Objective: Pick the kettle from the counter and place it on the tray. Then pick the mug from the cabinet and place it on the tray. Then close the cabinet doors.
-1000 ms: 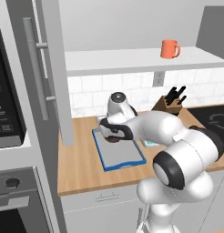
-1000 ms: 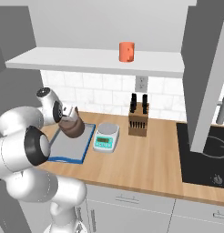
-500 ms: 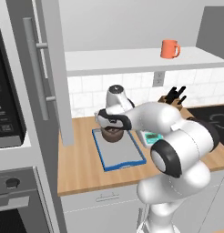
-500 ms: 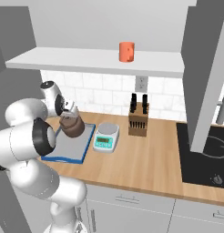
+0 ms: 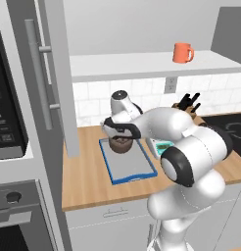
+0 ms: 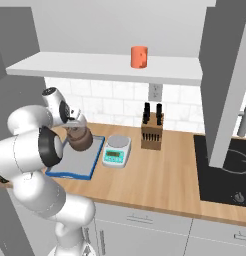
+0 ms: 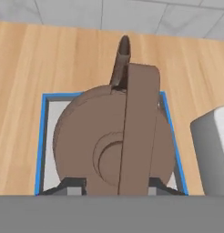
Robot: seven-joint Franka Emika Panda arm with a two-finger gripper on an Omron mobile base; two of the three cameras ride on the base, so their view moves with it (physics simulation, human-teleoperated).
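Dark brown and squat, the round kettle [image 7: 111, 141] with its upright handle sits on the flat grey tray [image 5: 130, 164] with the raised blue rim, at the tray's far end toward the tiled wall. In the hand view the two dark finger tips flank the base of the handle, one on each side; whether they press it or stand just clear I cannot tell. The two-finger gripper [image 5: 121, 131] hovers right over the kettle. The tray lies on the light wooden butcher-block counter [image 6: 160, 170], with a small white-and-teal kitchen scale [image 6: 117, 150] just beside it and a brown knife block [image 6: 151, 131] farther along. Higher and farther back, the small orange mug [image 5: 181, 52] stands on the pale shelf of the light grey wall cabinet [image 5: 142, 63], whose doors [image 5: 54, 73] hang open. Judging by this, the kettle step is about finished; the mug and the doors remain.
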